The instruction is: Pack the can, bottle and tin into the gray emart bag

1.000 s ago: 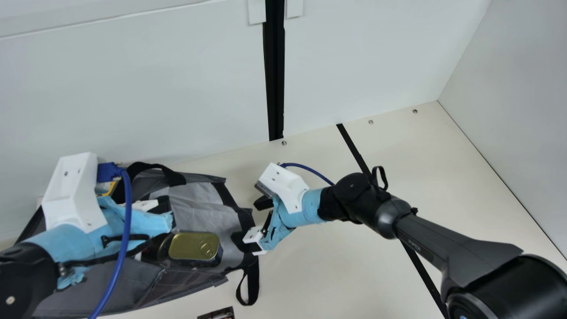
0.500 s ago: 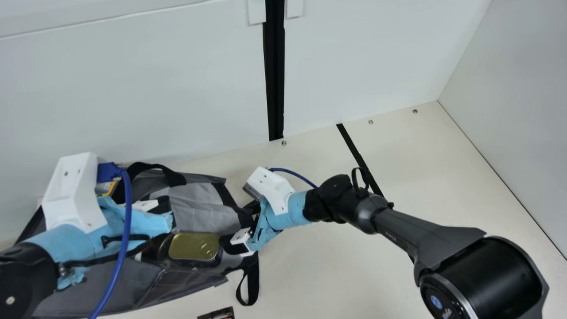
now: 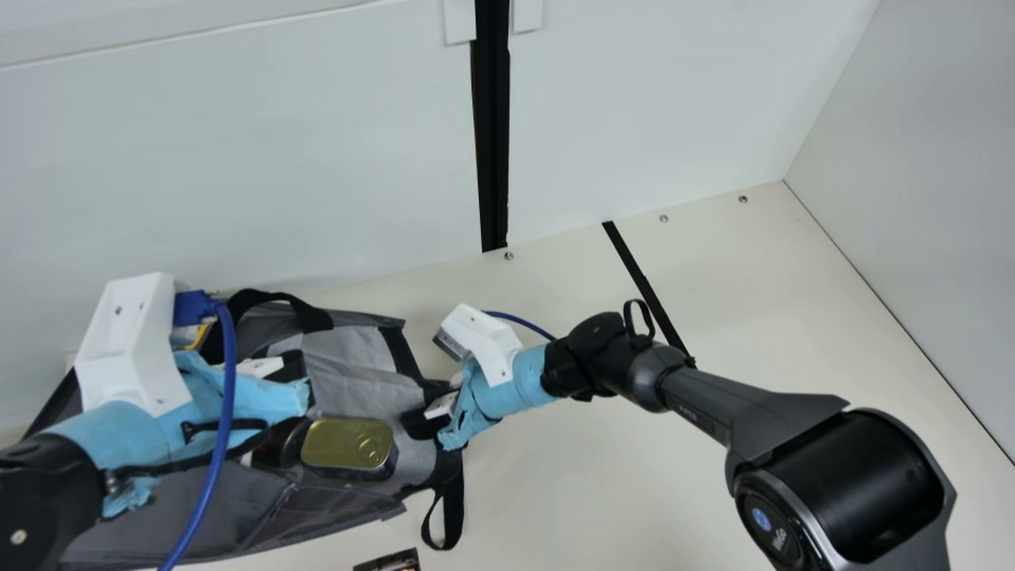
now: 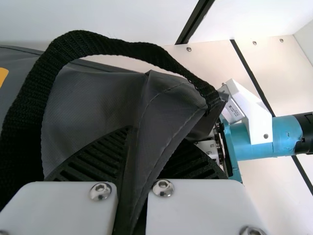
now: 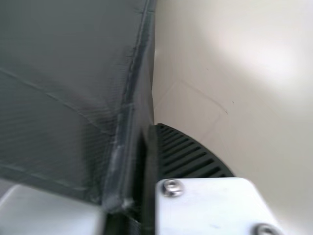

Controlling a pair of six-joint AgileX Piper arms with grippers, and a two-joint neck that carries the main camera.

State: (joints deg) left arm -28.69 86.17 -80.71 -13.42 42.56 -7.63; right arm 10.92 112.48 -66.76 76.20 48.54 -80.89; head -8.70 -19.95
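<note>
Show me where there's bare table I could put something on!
There's bare table between the black strip and right wall, and nearer, between the right arm and the black strap. It's crowded around the gray bag: it holds the tin, and the left gripper and right gripper grip it.

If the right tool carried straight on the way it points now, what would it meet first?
Probably the gray emart bag, whose wall lies right at the right tool; depth, and whether they touch, is hard to tell.
</note>
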